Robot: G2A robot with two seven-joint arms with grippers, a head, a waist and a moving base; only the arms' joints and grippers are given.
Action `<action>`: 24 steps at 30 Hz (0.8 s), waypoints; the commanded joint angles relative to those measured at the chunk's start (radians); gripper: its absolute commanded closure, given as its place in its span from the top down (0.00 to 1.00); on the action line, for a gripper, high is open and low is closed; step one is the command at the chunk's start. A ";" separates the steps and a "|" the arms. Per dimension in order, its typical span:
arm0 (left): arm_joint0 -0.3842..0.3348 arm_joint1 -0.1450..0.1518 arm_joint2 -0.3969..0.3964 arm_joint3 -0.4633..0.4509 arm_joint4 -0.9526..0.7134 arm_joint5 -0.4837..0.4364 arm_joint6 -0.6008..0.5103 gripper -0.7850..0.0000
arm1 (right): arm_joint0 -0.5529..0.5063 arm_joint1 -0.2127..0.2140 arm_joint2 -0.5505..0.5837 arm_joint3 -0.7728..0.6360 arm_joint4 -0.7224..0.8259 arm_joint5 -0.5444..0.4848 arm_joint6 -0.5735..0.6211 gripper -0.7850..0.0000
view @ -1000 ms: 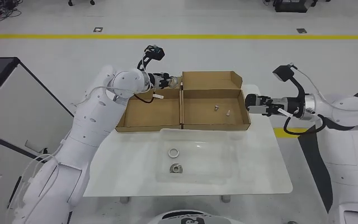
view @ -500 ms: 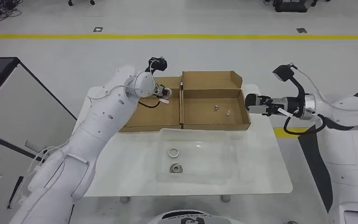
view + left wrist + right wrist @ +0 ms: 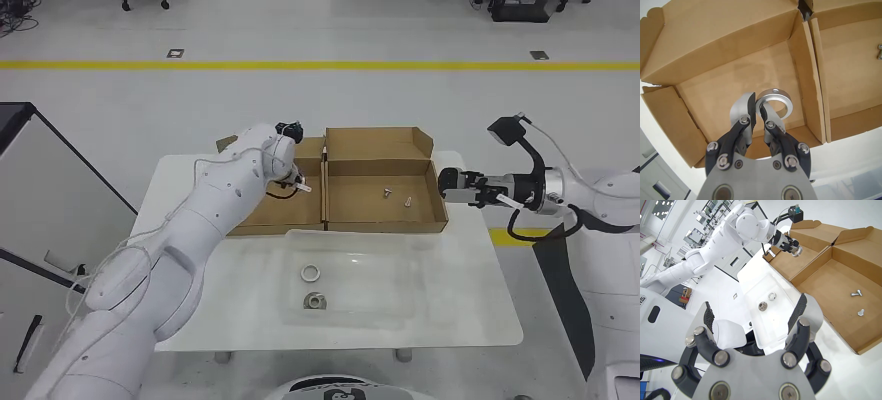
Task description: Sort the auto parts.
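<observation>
The left gripper (image 3: 757, 106) hangs over the left box (image 3: 725, 79), pinching a metal ring (image 3: 788, 104) by its rim, while the right gripper (image 3: 755, 303) hovers spread wide just right of the right box (image 3: 360, 205), where three bolts (image 3: 385, 190) lie, and another ring (image 3: 311, 271) and a hub (image 3: 316, 300) sit in the near tray (image 3: 400, 290).

Robot lab hall — yellow floor line (image 3: 320, 65)

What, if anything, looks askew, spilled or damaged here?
Nothing stands out. The left gripper holds a ring above the left box; three bolts lie in the right box; two parts wait in the tray.
</observation>
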 commanded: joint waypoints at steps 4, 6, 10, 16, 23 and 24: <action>-0.022 -0.046 0.022 0.109 -0.032 -0.039 0.013 0.00 | 0.000 0.000 0.000 0.000 0.000 0.000 0.000 1.00; -0.032 -0.064 0.035 0.147 -0.026 -0.041 0.020 0.00 | 0.000 0.000 0.000 0.000 0.000 0.000 0.000 1.00; -0.044 -0.100 0.052 0.214 -0.031 -0.044 0.016 0.00 | 0.000 0.000 0.000 0.000 0.000 0.000 0.000 1.00; -0.067 -0.148 0.066 0.295 -0.041 -0.078 0.021 0.00 | 0.000 0.000 0.000 0.000 0.000 0.000 0.000 1.00; -0.083 -0.189 0.075 0.368 -0.040 -0.100 0.034 0.00 | 0.000 0.000 0.000 0.000 0.000 0.000 0.000 1.00; -0.084 -0.195 0.076 0.377 -0.040 -0.103 0.035 0.00 | 0.000 0.000 0.000 0.000 0.000 0.000 0.000 1.00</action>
